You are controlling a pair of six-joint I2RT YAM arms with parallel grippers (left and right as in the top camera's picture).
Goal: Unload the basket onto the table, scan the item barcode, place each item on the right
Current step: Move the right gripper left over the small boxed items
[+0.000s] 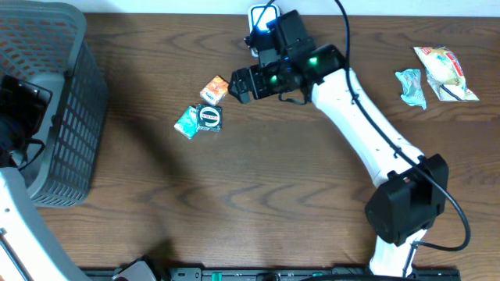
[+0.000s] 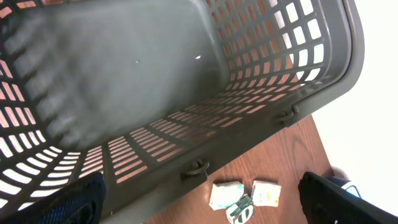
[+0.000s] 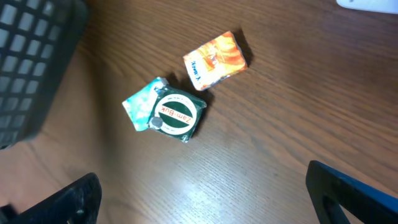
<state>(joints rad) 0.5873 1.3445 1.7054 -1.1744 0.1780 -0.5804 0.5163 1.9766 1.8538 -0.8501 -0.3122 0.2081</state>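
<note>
**A:** Right gripper: fingers sit at both lower corners of its wrist view, spread wide, holding nothing. Left gripper is equally wide and empty, hanging over the grey basket.

**B:** Item location?

**A:** On the table, left of centre, below the right gripper. The Zam-Buk pack overlaps a teal sachet, with an orange sachet just beside them, upper-right. Cannot tell which is due for scanning.

**B:** Risks?

**A:** Judgement only. Closing on the Zam-Buk pack may drag the teal sachet along. A flat pack on wood may slip. No barcode shows on any upper face, so it may need turning.

**B:** Obscured?

**A:** A white-and-blue device at the far edge, possibly the scanner, is half behind the right arm. The labels on the packets at far right are unreadable.
</note>
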